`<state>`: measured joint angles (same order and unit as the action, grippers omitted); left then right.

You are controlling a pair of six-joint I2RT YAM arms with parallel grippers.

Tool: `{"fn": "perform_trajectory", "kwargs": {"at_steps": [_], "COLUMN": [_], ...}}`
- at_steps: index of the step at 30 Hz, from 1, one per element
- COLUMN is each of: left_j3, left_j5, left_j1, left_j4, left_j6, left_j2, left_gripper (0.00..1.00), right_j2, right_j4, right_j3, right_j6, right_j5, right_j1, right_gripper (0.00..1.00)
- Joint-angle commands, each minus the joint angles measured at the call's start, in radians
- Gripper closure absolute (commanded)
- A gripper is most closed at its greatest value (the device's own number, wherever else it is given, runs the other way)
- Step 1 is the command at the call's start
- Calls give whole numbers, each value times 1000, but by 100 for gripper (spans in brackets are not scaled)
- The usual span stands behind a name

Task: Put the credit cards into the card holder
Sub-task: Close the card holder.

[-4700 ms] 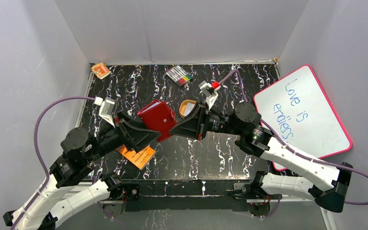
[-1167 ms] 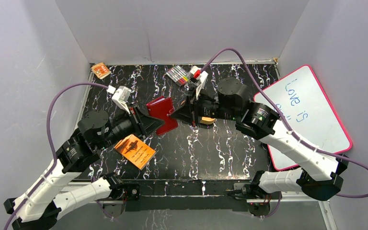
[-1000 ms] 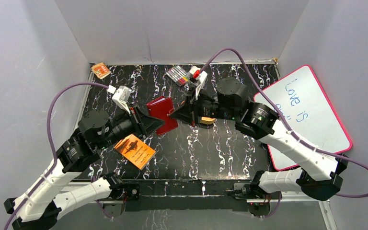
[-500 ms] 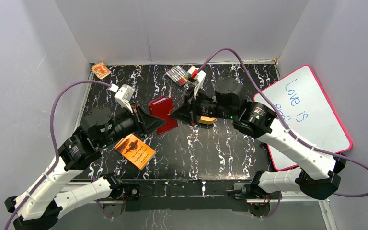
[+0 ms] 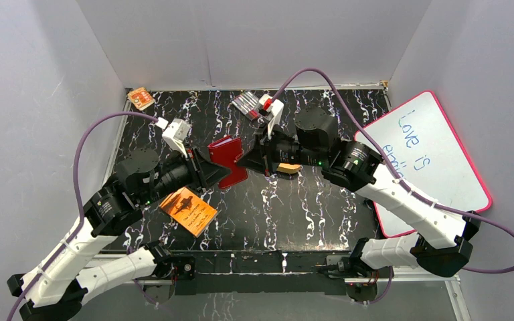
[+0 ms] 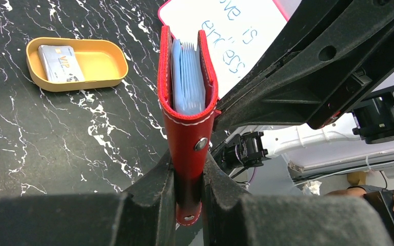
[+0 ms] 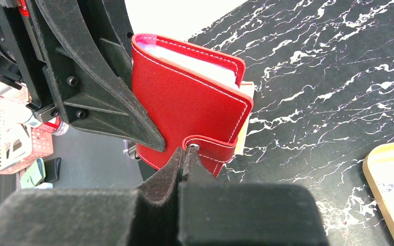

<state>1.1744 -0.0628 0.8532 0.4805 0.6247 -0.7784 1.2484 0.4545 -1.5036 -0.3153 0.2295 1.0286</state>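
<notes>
The card holder [image 5: 226,152] is a small red wallet held upright above the table, with my left gripper [image 5: 221,175] shut on its lower edge. In the left wrist view the card holder [image 6: 187,120] stands slightly open between the fingers [image 6: 160,177], and its bluish pockets [image 6: 187,77] show. My right gripper [image 7: 184,151] is shut, its tips against the snap tab [image 7: 210,144]. I cannot tell whether the tab is pinched. One pale credit card [image 6: 56,63] lies in the orange tin [image 6: 102,61].
A flat orange booklet [image 5: 189,209] lies near the left arm. A pink-framed whiteboard [image 5: 435,157] leans at the right. A marker pack [image 5: 246,102] and a small orange item [image 5: 140,98] sit by the back wall. The orange tin [image 5: 289,168] is partly under my right arm.
Over the last second both wrists held almost still, and the wallet stayed held in nearly the same spot. Several seconds ago both grippers met slightly higher above the table.
</notes>
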Motion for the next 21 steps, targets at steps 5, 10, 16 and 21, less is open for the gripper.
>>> {"fn": "perform_trajectory", "kwargs": {"at_steps": [5, 10, 16, 21], "left_j3": [59, 54, 61, 58], "left_j5": [-174, -232, -293, -344], "left_j1": [10, 10, 10, 10], "left_j4": [-152, -178, -218, -258], "left_j6": [26, 36, 46, 62], "left_j2": [-19, -32, -39, -35], "left_gripper": [100, 100, 100, 100], "right_j2": [34, 43, 54, 58], "right_j4": [-48, -51, -50, -51], "right_j3": [-25, -23, -16, 4], "right_j6": [-30, -37, -46, -57], "right_j5": [24, 25, 23, 21], "right_j1": [14, 16, 16, 16], "right_gripper": [100, 100, 100, 100]}}
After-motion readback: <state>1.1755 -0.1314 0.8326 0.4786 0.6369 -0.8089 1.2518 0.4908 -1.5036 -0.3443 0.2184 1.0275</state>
